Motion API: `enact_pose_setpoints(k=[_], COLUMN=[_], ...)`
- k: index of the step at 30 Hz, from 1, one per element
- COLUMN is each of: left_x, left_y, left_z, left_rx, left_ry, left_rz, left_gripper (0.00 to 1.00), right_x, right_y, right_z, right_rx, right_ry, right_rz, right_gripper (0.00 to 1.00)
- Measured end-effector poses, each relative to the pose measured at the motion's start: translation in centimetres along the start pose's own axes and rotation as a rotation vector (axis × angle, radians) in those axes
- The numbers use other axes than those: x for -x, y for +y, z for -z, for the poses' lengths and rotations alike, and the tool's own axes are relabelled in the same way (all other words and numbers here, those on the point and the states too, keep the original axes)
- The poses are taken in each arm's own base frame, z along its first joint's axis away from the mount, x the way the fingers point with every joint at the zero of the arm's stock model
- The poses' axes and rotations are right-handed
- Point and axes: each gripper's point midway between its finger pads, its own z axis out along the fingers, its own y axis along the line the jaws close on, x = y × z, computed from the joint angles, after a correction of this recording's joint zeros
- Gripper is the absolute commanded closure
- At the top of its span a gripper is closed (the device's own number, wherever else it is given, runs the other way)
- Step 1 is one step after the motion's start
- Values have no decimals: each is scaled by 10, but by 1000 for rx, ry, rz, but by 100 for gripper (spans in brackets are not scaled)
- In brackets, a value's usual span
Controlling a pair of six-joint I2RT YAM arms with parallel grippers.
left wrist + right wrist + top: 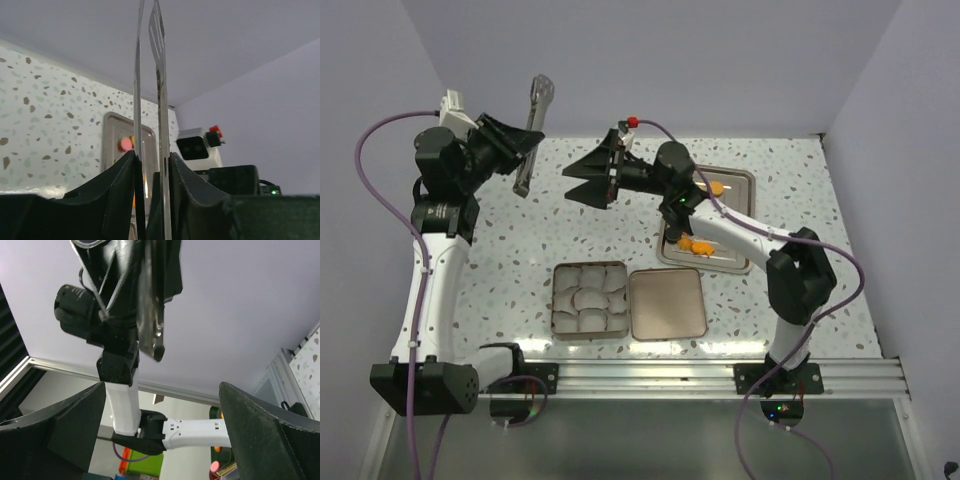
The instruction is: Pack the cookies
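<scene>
From where I stand, the left gripper is raised over the upper left of the white speckled tabletop and is clamped on a long pair of silver metal tongs. The tongs run up and down the frame, their tips towards the back wall. In the left wrist view the two thin blades of the tongs rise straight up out of the black fingers, which press on them from both sides. The right gripper hangs in the upper middle of the overhead view, pointing left towards the tongs, apart from them, its jaws spread wide with nothing between them. The right wrist view shows the same wide gap between its fingers. Small orange round cookies lie on a rectangular silver metal tray at the right of the tabletop, partly hidden by the right arm. Another orange one lies nearer the tray's far edge. The left wrist view also shows a pink round cookie on that tray. In the lower middle sits a square tin lined with white paper cups. Its flat lid lies just beside it on the right.
</scene>
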Motion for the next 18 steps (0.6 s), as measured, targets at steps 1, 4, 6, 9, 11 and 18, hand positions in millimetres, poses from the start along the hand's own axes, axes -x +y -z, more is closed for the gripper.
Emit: enact_pose_setpoints(k=[1,4,6,9,11,18], left_x=[0,-1,0,1,0,-4], left_y=[-7,-19,-25,-33,-37,-44], left_z=[3,8,9,11,14,24], left_rx=[-28,-84,-103,-132,-147,-171], left_ry=[-6,-11,-9,-6,-3,2], left_rz=[27,94,127,155,171,205], left_gripper=[64,65,65,65,65,63], right_x=[-1,-3,-3,1,6,5], right_y=[-1,-2,0,7,15,33], right_z=[-6,-22,-30,-41,-47,-64], right_rx=[8,30,47,77,103,164], right_ry=[4,10,13,10,9,25], right_rz=[-3,-11,-9,1,14,38], right_gripper=[1,1,1,2,5,28])
